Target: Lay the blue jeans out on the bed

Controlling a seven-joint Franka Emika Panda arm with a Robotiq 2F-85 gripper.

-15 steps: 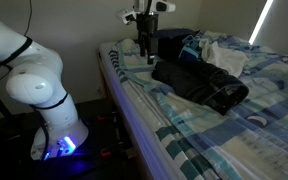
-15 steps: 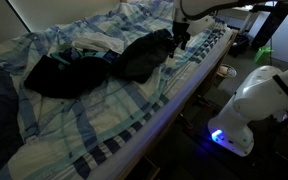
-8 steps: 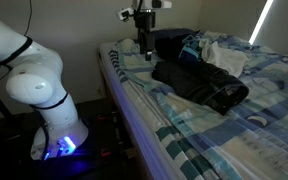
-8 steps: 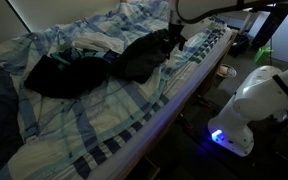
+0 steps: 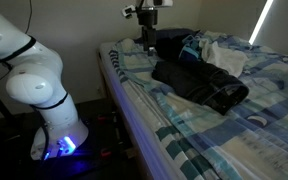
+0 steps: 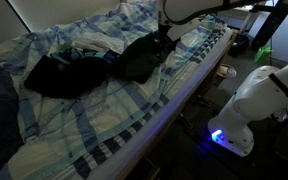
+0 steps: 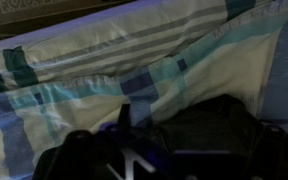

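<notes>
a dim bedroom with a plain wall behind; the bed (image 5: 229, 140) fills most of both exterior views, its light blue, white and green checked cover (image 6: 114, 130) rumpled. the white robot arm (image 5: 29, 80) stands on the floor beside the mattress edge, with a blue glow at its base.

the pincer (image 5: 147, 48) points straight down over the strip of bed nearest the arm. its 2 fingers are spread wide and nothing sits between them. in an exterior view the pincer (image 6: 164, 36) hangs right at the end of the blue jeans (image 6: 142, 57) closest to the mattress edge; i cannot tell whether the tips touch the cloth.

the blue jeans (image 5: 199, 82) lie on the cover as 1 thick, bunched, nearly black bundle, not spread flat. the long axis runs slantwise, from the end under the pincer near the bed's edge toward the middle of the bed. in the wrist view the dark denim (image 7: 214, 130) fills the lower part, and the checked cover (image 7: 84, 70) lies above it.

just beyond the jeans sit a crumpled white cloth (image 5: 224, 55) and a small teal garment (image 5: 192, 45).
</notes>
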